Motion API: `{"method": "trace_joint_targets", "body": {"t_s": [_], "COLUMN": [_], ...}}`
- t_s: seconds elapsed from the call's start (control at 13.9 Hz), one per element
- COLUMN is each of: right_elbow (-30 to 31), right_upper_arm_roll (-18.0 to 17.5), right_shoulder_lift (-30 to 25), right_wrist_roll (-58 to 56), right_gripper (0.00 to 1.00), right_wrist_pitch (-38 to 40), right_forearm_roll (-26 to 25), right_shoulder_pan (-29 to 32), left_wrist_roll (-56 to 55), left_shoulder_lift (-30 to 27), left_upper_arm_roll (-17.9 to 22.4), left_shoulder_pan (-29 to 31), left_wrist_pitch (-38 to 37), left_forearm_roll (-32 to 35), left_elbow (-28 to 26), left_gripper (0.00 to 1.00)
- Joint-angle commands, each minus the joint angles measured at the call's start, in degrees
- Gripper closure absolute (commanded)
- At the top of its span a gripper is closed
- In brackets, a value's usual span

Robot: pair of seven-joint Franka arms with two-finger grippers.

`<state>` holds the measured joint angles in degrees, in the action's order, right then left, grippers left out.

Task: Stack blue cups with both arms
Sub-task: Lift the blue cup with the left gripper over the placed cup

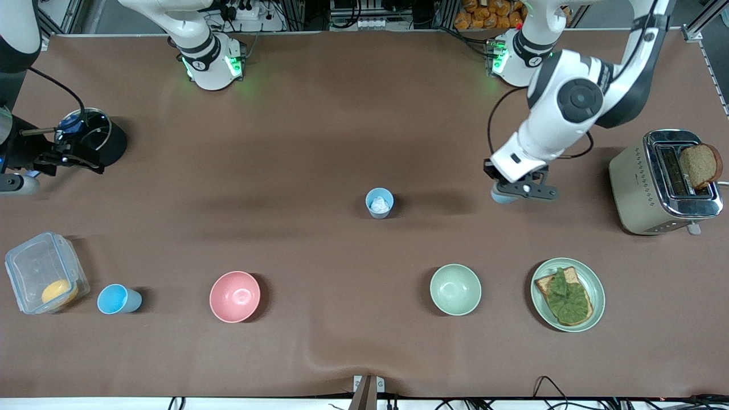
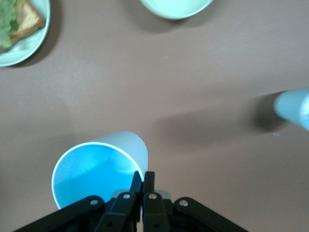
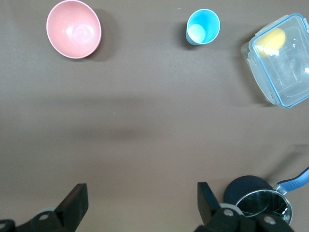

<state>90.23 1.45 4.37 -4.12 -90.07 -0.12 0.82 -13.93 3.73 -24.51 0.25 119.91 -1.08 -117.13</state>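
Your desk (image 1: 319, 125) is covered in a plain brown sheet. Past its edge at the robots' bases you see metal framing, cables and power strips.

Toward the right arm's end stand a black pot (image 1: 111, 142), a clear lidded container (image 1: 34, 267) with something yellow inside, and a pink bowl (image 1: 234, 296). Toward the left arm's end you have a pale green bowl (image 1: 455, 289), a plate (image 1: 595, 285) of toast with greens, and a toaster (image 1: 638, 188) with a slice of bread (image 1: 700, 165) sticking out of it.

Your left gripper (image 1: 515, 191) is well above the desk between the pale blue cup (image 1: 380, 203) and the toaster. In the left wrist view its jaws are pinched together on the rim of the held cup (image 2: 91, 169), whose open mouth with its blue inside faces the camera. That cup is lifted clear of the desk.

The pale blue cup stands upright near the middle of the desk with a white bit inside, well apart from the left gripper and toward the right arm's end from it.

The sky-blue cup (image 1: 118, 299) stands between the container and the pink bowl, nearer to the front camera than the pot.

Your right gripper (image 1: 80, 159) waits high above the desk, its jaws spread wide and empty, well apart from the sky-blue cup.
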Motion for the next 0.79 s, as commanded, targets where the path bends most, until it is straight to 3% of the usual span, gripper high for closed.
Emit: {"method": "trace_joint_targets", "body": {"t_s": [0.0,0.36,0.72], "right_elbow": [-1.1,-0.9,-1.0], "right_upper_arm_roll": [0.2,0.2,0.2], "right_shoulder_lift": [0.5,0.5,0.6], "right_wrist_roll": [0.1,-0.1,0.0], "right_gripper": [0.00,0.00,0.00], "right_wrist_pitch": [0.6,0.6,0.6], "right_forearm_roll": [-0.1,-0.1,-0.1], "right_shoulder_pan": [0.1,0.2,0.0], "left_wrist_roll": [-2.4,-16.4,-21.4], "left_shoulder_lift": [0.6,4.0,11.8], "left_upper_arm_roll": [-3.8,-5.7,-2.9], "left_shoulder_pan": [0.0,-6.9,-16.3], "left_wrist_pitch": [-3.3,-5.6,-4.8], "left_forearm_roll": [-2.9,-3.0,-3.1], "left_elbow": [4.7,10.6,17.9], "left_gripper": [1.00,1.00,1.00]}}
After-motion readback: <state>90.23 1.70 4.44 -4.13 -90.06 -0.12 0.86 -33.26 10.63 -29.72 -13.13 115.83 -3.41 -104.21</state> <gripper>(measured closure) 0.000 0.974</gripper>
